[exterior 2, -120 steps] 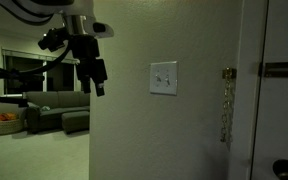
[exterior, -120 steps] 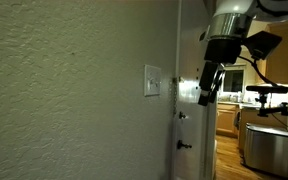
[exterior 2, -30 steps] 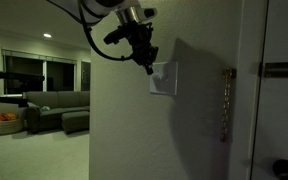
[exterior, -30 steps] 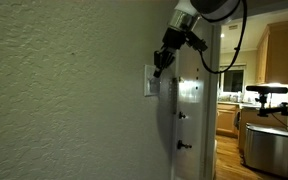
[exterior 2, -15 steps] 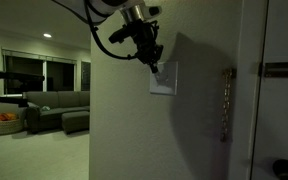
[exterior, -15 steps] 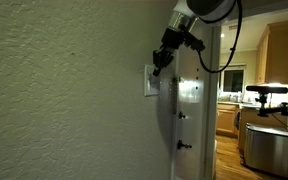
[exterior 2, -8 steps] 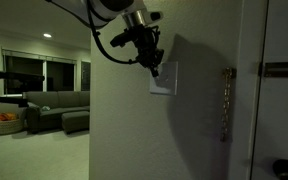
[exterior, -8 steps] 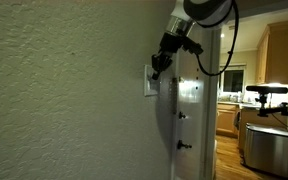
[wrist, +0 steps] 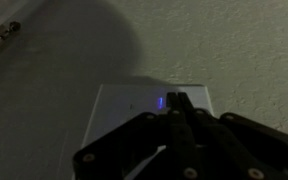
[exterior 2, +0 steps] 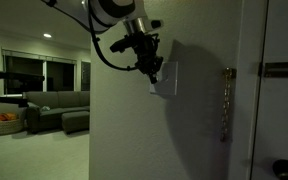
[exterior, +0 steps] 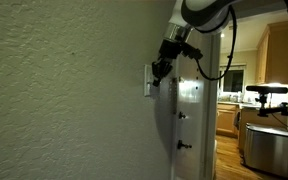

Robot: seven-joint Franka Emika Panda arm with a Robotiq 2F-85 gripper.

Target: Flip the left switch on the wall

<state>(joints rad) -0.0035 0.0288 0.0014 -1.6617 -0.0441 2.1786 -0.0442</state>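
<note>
A white wall plate (exterior 2: 170, 82) sits on the rough pale wall (exterior: 64, 90); it also shows edge-on as the plate (exterior: 148, 89). My gripper (exterior 2: 153, 77) is shut, its joined fingertips resting on the plate's left part, so the left switch is hidden behind them. From the side, the gripper (exterior: 155, 76) slants down onto the plate. In the wrist view the shut gripper (wrist: 174, 97) touches the plate (wrist: 119, 110) beside a small bluish glint; no toggle can be made out.
A white door (exterior: 190, 120) with shiny latch hardware (exterior 2: 225, 100) stands just beside the plate. A dim living room with a sofa (exterior 2: 54, 108) lies past the wall's corner. Kitchen cabinets (exterior: 276, 55) are behind the arm.
The gripper has shut and moved across and a little upward to the left part of the wall plate.
</note>
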